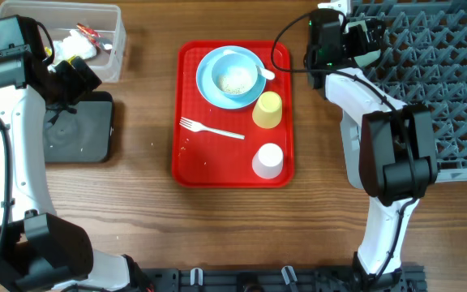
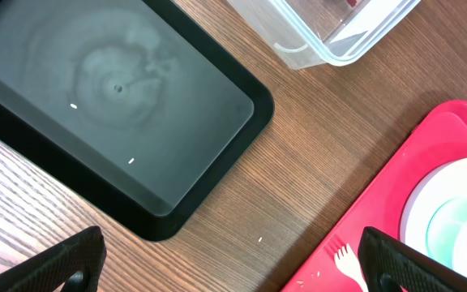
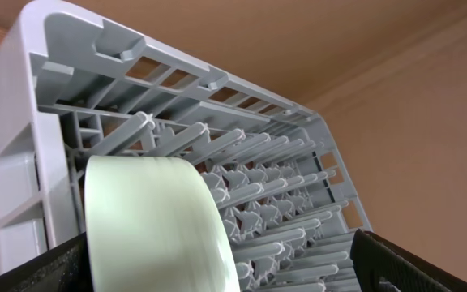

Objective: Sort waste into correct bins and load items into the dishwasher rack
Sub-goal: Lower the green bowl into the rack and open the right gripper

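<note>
Bowl [image 3: 160, 227], smooth and round, in grey tined rack [image 3: 23, 122]; left end effector [image 2: 232, 237], right end effector [image 3: 217, 243] both wide.

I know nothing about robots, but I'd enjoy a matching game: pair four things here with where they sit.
1 fork
2 yellow cup
3 wrappers
4 rice

A in the clear tub
B in the blue bowl
C between plate and white cup
D left half of the red tray

Pairs: 1-D, 2-C, 3-A, 4-B
</note>
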Motion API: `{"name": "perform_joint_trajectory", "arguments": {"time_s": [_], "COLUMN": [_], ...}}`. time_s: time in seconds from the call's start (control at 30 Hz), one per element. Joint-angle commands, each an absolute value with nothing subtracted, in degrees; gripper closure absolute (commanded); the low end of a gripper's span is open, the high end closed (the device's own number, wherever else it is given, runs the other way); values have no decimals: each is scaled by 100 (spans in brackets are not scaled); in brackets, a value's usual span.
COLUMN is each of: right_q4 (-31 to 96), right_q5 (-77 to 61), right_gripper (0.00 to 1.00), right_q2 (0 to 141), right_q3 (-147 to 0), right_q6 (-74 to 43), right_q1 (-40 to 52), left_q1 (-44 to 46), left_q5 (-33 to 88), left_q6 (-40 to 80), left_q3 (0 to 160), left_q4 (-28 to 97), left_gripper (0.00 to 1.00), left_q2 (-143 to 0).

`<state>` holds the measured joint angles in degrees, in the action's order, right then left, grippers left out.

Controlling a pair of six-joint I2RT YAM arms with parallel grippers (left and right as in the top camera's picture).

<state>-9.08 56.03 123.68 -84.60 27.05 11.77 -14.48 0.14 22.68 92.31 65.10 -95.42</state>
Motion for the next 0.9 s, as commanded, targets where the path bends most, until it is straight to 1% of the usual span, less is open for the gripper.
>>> {"name": "perform_joint_trajectory", "arguments": {"time_s": [0.0, 0.2, 0.3, 0.37, 0.47, 0.5, 0.53, 0.6, 0.63, 0.67, 0.73, 0.87], "right_q4": [-847, -668, -311, 97, 1319, 1839, 2097, 2375, 2469, 2530, 2589, 2641], "right_q5": [5586, 5135, 4668, 4340, 3216, 2342, 1625, 451, -174, -749, -1426, -1247], "right_gripper": [0, 0, 0, 0, 0, 0, 0, 0, 1, 9, 20, 22], "right_q2": [12066, 11491, 11183, 11017, 10650, 10473, 10357, 10208, 10156, 10123, 10110, 10143], "right_q3": [-8471, -8471, -8471, -8475, -8545, -8586, -8593, -8593, -8593, -8593, -8593, -8593], "right_q6": [2681, 2539, 2418, 2064, 773, 174, -204, -661, -814, -832, -965, -1070], "right_q1": [1278, 1304, 1374, 1487, 1782, 1896, 1951, 1992, 1999, 1999, 1999, 1997], "left_q1": [-1448, -1448, -1448, -1448, -1448, -1448, -1448, -1448, -1448, -1448, -1448, -1448], "left_q5": [58, 58, 58, 58, 60, 58, 58, 58, 58, 58, 56, 54], "left_q6": [2294, 2294, 2294, 2294, 2294, 2290, 2274, 2274, 2274, 2274, 2274, 2274], "left_q3": [9258, 9258, 9258, 9258, 9258, 9258, 9258, 9258, 9258, 9258, 9258, 9258], "left_q4": [6495, 6497, 6495, 6497, 6517, 6539, 6549, 6587, 6604, 6624, 6665, 6663], "left_gripper": [0, 0, 0, 0, 0, 0, 0, 0, 0, 0, 0, 0], "left_q2": [-9581, -9581, -9581, -9581, -9581, -9581, -9581, -9581, -9581, -9581, -9581, -9581]}}
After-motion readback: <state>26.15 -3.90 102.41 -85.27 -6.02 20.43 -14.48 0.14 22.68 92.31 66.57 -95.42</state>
